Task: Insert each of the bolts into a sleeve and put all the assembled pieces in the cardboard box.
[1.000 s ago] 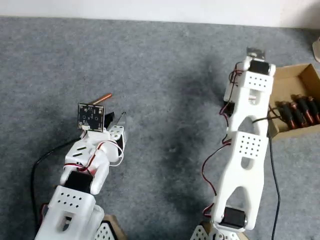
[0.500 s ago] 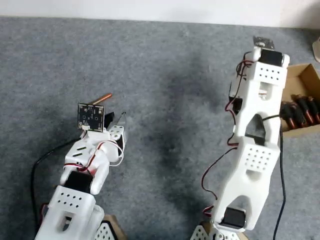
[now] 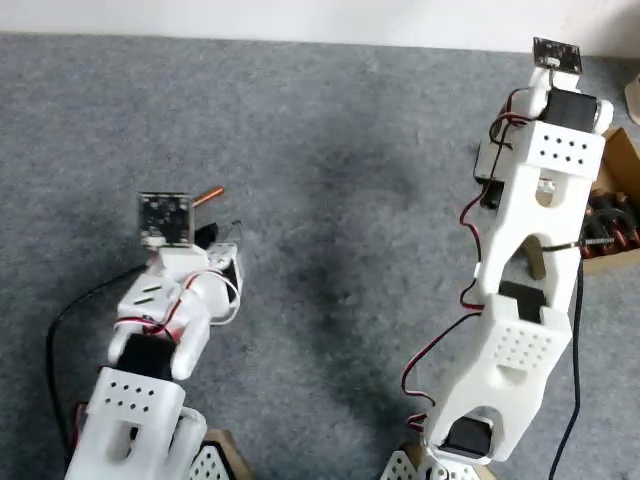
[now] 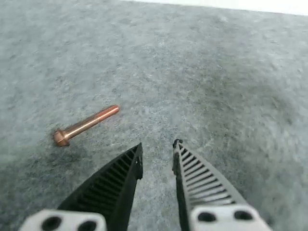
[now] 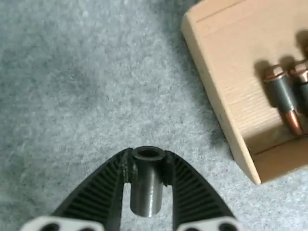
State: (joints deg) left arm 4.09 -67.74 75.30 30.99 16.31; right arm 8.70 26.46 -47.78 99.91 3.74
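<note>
A copper bolt [image 4: 84,125] lies flat on the grey carpet, just beyond and to one side of my left gripper [image 4: 158,145]. That gripper is open, with nothing between its black fingers. In the high view the bolt [image 3: 208,196] lies just beyond the left arm's wrist camera. My right gripper [image 5: 147,155] is shut on a dark sleeve [image 5: 146,185], held upright above the carpet with its bore facing up. The cardboard box [image 5: 226,82] is close beside it and holds assembled pieces [image 5: 284,98]. At the right edge of the high view the box [image 3: 627,150] is partly hidden behind the right arm.
Grey carpet covers the whole work area, with a pale wall strip along the far edge. The right arm [image 3: 525,260] stretches far across the right side. Open carpet lies between the two arms.
The right arm has swung farther out and to the right, toward the box. The left arm has turned slightly left, toward the bolt.
</note>
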